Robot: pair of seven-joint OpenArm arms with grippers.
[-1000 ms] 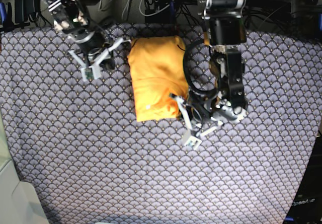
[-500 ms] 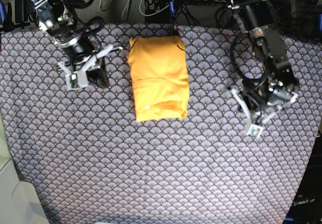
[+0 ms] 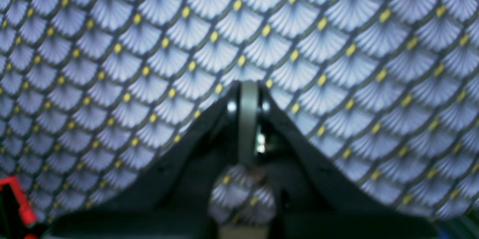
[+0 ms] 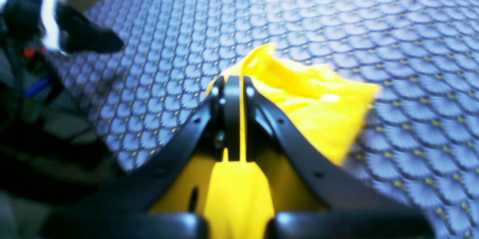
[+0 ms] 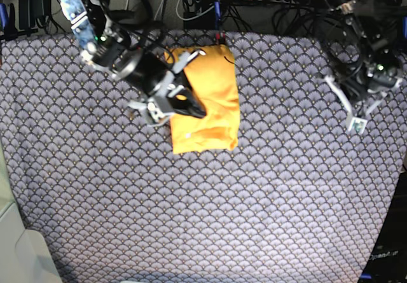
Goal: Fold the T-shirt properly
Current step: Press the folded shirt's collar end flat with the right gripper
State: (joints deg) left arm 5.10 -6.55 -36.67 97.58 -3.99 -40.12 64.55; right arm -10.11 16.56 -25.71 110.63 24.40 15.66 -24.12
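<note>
The right gripper [image 5: 191, 110] is hovering closed and empty over the folded T-shirt [image 5: 210, 114] at mid-cloth — likely tidying the fold — while the left gripper [image 5: 356, 119], closed, is idling apart.

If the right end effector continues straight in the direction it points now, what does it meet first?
Most likely the patterned cloth: the right end effector is shut and aimed past the folded orange fabric. Beyond lies the patterned cloth. Depth is unclear.

L gripper [image 3: 248, 119] jaws shut, nothing between (blurry), over blue-grey scallop-patterned cloth [image 3: 336, 44] w/ yellow dots.
</note>
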